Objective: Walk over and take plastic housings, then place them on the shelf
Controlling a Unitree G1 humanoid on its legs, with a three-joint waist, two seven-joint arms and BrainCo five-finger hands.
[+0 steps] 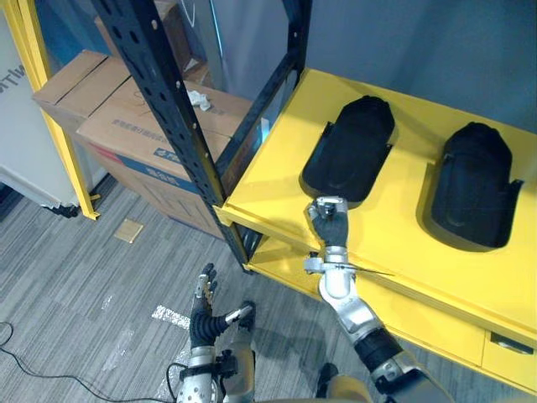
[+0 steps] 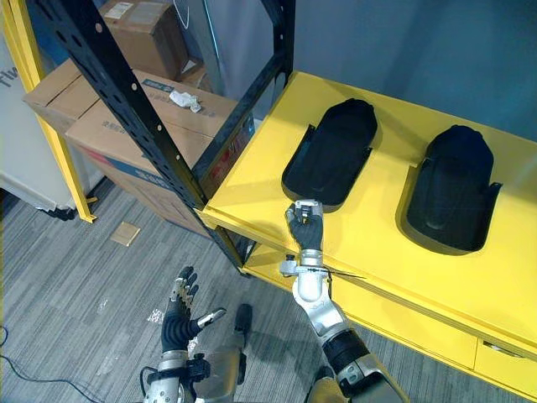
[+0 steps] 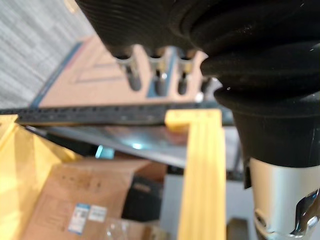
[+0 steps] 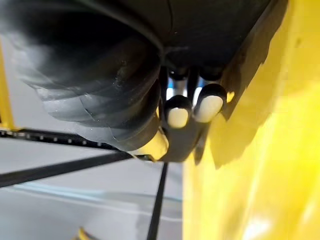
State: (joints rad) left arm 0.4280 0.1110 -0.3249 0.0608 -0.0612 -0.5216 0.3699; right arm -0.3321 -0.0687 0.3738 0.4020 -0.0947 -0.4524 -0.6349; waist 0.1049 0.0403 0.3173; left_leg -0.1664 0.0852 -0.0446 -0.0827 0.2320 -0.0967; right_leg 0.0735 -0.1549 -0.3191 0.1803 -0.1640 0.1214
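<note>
**Two housings on the shelf; placing looks nearly done**

Both plastic housings, the corner housing [image 1: 351, 147] and the far housing [image 1: 474, 180], lie flat on the yellow shelf [image 1: 394, 231]. The right hand [image 1: 330, 222] sits at the corner housing's near end, and I cannot tell its grip. The left hand [image 1: 204, 312] hangs wide below the shelf. The likely next move is to open the right hand without nudging the housing. A black rack post [image 1: 159, 92] and cardboard boxes [image 1: 126, 126] crowd the shelf's corner.

Storeroom or workshop stock area: yellow shelf [image 1: 394, 227] on black perforated steel uprights [image 1: 159, 92], labelled cardboard boxes [image 1: 126, 126] stacked just beside the shelf's left end, yellow frame post [image 1: 60, 126] beyond them, grey carpet-tile floor [image 1: 67, 277] below the shelf
</note>
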